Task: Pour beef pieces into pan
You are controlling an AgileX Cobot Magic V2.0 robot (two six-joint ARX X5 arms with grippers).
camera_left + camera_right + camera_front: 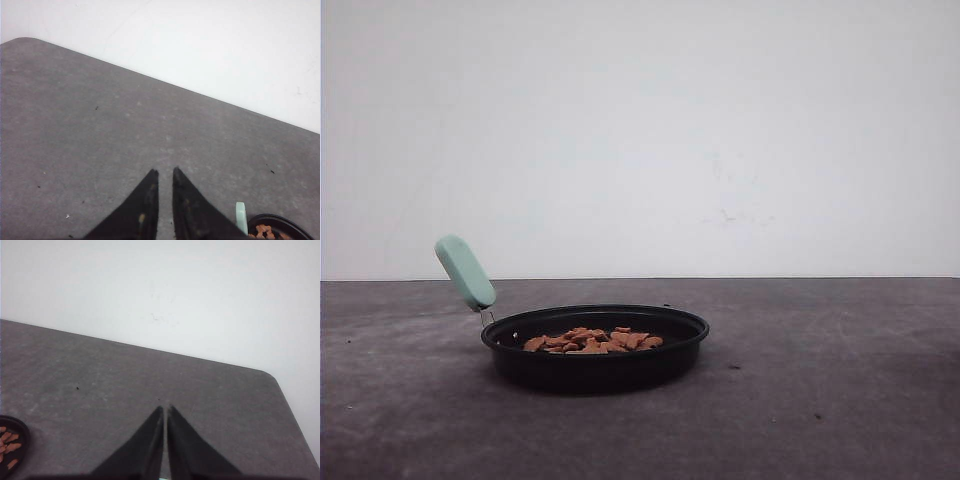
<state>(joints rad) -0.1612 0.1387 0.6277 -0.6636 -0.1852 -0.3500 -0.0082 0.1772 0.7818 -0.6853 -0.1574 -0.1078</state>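
The black pan (596,368) sits on the grey table left of centre, its mint-green handle (465,271) rising to the left. A low heap of orange-brown beef pieces (592,341) lies inside it. In the left wrist view my left gripper (165,171) hovers over bare table, jaws nearly together with a thin slit and nothing between; the pan (287,224), its handle (241,216) and beef pieces (265,231) show beside it. My right gripper (165,407) is shut over bare table, with the pan's rim (21,436) and some beef pieces (7,440) off to one side.
The grey tabletop (820,380) runs back to a white wall. Its rounded corners show in the wrist views (25,42) (272,377). Small dark specks (734,366) dot the surface.
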